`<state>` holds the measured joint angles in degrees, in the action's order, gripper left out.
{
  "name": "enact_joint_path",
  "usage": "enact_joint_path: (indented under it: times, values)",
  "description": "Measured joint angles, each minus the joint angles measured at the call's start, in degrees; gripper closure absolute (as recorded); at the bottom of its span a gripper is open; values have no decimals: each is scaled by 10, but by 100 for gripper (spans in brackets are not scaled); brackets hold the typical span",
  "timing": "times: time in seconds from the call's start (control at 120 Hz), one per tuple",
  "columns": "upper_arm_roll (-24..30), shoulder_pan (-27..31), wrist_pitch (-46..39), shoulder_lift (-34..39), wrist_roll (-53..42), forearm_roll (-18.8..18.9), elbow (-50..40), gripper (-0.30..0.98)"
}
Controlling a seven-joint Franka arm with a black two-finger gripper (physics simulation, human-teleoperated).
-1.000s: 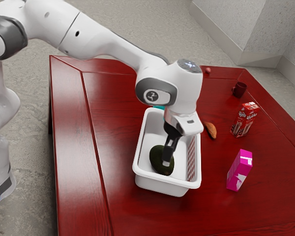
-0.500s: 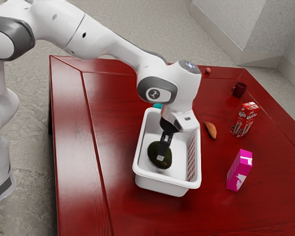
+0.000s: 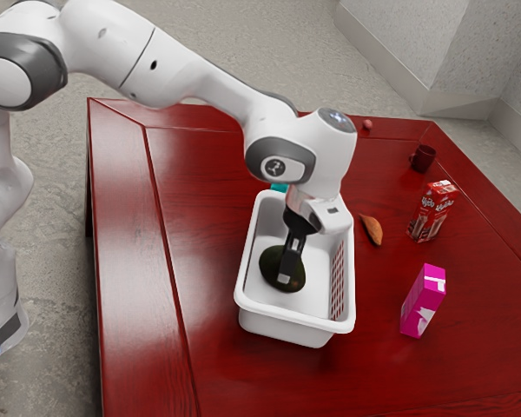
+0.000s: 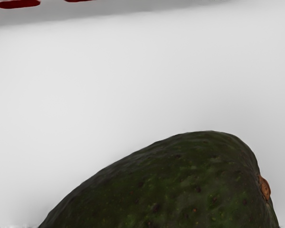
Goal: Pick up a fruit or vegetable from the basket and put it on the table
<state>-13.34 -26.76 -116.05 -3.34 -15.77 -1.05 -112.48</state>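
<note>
"Black, slim pincer of mine, pointing down; clenched or released, I cannot tell."

"Down over what?"

"A glossy red wooden table, with a white plastic basket on it, and my pincer reaches inside."

"Anything beside the basket?"

"A bright pink box-shaped carton, standing apart."

"And the fruit?"

"One dark green, bumpy oval avocado, inside the basket, right at my pincer."

You can see a dark red mug near a red printed carton, an upright magenta carton, an elongated orange-brown object, a small reddish round object and a partly hidden teal object.
</note>
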Motion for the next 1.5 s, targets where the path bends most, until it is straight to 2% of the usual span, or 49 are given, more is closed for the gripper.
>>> enact_joint_path:
  times: [0.258,0.533,0.658,0.767,1.05,1.25,1.5]
  values:
    - [0,0,31,8,2,3,18,18]
    - [1,3,56,16,2,1,24,6]
    - [3,3,111,19,2,4,98,4]
    - [2,1,142,9,2,9,117,3]
    - [-15,5,69,-28,2,9,75,2]
    - [-23,6,18,-41,4,-13,32,-1]
    - [-25,5,22,-35,4,-21,36,5]
